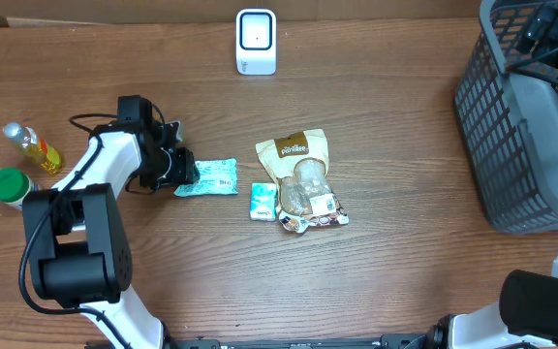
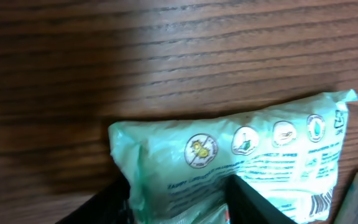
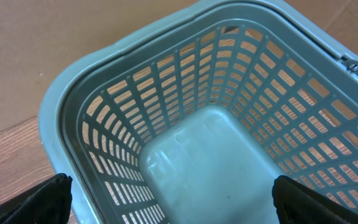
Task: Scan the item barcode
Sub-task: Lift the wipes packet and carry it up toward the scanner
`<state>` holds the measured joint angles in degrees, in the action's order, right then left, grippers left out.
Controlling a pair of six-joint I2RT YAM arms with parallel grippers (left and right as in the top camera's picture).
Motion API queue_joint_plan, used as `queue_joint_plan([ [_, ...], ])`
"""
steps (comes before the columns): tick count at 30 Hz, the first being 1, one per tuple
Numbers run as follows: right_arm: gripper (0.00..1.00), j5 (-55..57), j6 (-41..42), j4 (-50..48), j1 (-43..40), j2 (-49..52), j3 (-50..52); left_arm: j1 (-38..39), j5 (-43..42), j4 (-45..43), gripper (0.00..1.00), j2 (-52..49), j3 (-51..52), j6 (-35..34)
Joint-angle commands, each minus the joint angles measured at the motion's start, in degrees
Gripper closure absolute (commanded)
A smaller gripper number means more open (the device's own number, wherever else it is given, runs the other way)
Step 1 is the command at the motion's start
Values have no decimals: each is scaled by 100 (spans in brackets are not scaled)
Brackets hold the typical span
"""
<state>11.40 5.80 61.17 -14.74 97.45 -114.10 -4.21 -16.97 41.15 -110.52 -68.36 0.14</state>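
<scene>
Scanning target: green packet (image 1: pixel 209 178) lies flat on the table (image 1: pixel 405 281), left of centre in your overhead view.
Left gripper (image 1: pixel 186 174): jaws straddle the packet's left end, fingers close against its sides; you cannot tell whether they clamp it.
Right gripper (image 3: pixel 173 205): jaws wide, above the grey basket (image 3: pixel 55 106) at the right edge.
Scanner (image 1: pixel 256 42): upright at top centre, well apart from the packet.

White links, black joints, on both arms

The left arm (image 1: pixel 90 165) has rounded white links, chunky black joint housings and a thin black cable (image 1: pixel 90 120) looping beside them. The right arm (image 1: pixel 542 299) matches, with matte black fingertips (image 3: pixel 39 200).
</scene>
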Motion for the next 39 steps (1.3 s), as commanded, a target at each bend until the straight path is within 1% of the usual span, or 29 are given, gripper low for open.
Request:
queue_joint_plan([
  [1, 0, 57, 22, -22, -2, -55, -103, 81, 107, -46, 60, -507, 83, 120],
  [4, 0, 57, 22, -22, -2, -55, -103, 74, 109, -52, 81, -544, 81, 118],
  [6, 0, 57, 22, -22, -2, -55, -103, 68, 107, -48, 88, -518, 63, 118],
  [7, 0, 57, 20, -20, -2, -55, -103, 59, 107, -28, 89, -505, 42, 118],
  [10, 0, 57, 22, -20, -2, -55, -103, -4, 103, 94, 96, -485, -66, 114],
  [15, 0, 57, 22, -20, -2, -55, -103, -203, 26, 442, 96, -428, -356, 92],
  [27, 0, 57, 20, -20, -2, -55, -103, -291, -1154, 509, 96, -413, -415, 98],
  [34, 0, 57, 22, -20, -2, -55, -103, -315, -2277, 457, 96, -413, -420, 98],
  [39, 0, 57, 22, -20, -2, -55, -103, -341, -2356, 409, 96, -413, -420, 94],
])
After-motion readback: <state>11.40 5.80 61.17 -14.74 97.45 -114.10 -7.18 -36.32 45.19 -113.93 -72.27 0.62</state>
